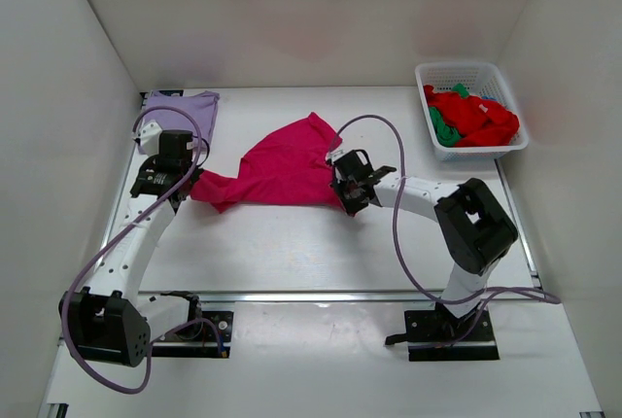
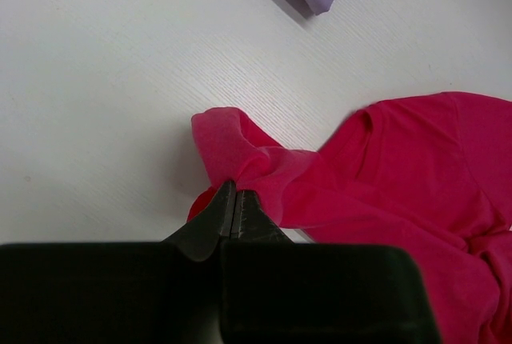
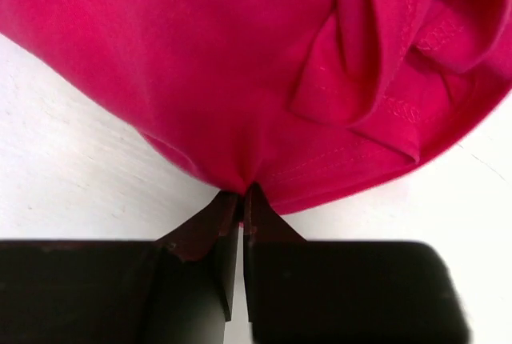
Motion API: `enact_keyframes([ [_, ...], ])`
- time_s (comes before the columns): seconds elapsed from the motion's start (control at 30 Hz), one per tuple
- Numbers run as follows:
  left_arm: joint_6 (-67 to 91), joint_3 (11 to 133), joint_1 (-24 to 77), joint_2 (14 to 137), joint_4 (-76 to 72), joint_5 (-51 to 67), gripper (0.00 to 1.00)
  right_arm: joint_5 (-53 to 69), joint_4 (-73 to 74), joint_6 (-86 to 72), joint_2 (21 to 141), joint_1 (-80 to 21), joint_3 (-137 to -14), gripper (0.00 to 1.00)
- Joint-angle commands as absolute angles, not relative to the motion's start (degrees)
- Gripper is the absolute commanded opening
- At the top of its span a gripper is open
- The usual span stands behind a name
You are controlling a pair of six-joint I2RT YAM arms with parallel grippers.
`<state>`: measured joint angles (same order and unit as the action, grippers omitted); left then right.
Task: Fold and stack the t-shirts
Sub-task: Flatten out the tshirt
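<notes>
You hold the pink shirt [image 1: 282, 170] bunched mid-desk [image 1: 292, 253]: left claw [image 2: 234, 204] clamped on its left corner, right claw [image 3: 243, 198] on its right edge. This looks like the spreading step; next, draw both apart evenly.

The white counter [image 1: 292, 243] carries a pink shirt [image 1: 282, 170] lying crumpled near its middle. A lavender shirt [image 1: 199, 100] lies flat in the far left corner, and a white basket [image 1: 466, 74] stands at the far right.
</notes>
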<state>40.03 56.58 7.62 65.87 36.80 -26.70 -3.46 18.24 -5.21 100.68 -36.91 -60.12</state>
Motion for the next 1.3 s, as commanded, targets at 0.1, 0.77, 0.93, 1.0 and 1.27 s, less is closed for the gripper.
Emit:
enact_keyframes([
  [0.1, 39.11, 55.9, 6.51, 63.81, 35.77, -26.46, 0.0, 15.21, 31.71, -2.72, 92.31, -37.81, -63.72, 0.0],
  [0.77, 39.11, 58.01, 8.44, 65.48, 35.95, -27.16, 0.0, 36.49, 34.98, -1.93, 98.18, -12.04, -72.76, 0.0],
  [0.93, 38.15, 58.71, 7.47, 65.83, 36.04, -26.54, 0.0, 36.29, 39.63, -1.05, 93.97, -12.39, -75.68, 0.0],
  [1.0, 38.23, 59.24, 7.21, 65.31, 36.21, -26.72, 0.0, 36.04, 41.04, -1.67, 88.98, -13.88, -72.62, 0.0],
  [1.27, 37.09, 61.16, 5.89, 65.12, 35.77, -26.11, 0.0, 25.86, 51.23, -6.06, 77.79, -23.46, -74.25, 0.0],
])
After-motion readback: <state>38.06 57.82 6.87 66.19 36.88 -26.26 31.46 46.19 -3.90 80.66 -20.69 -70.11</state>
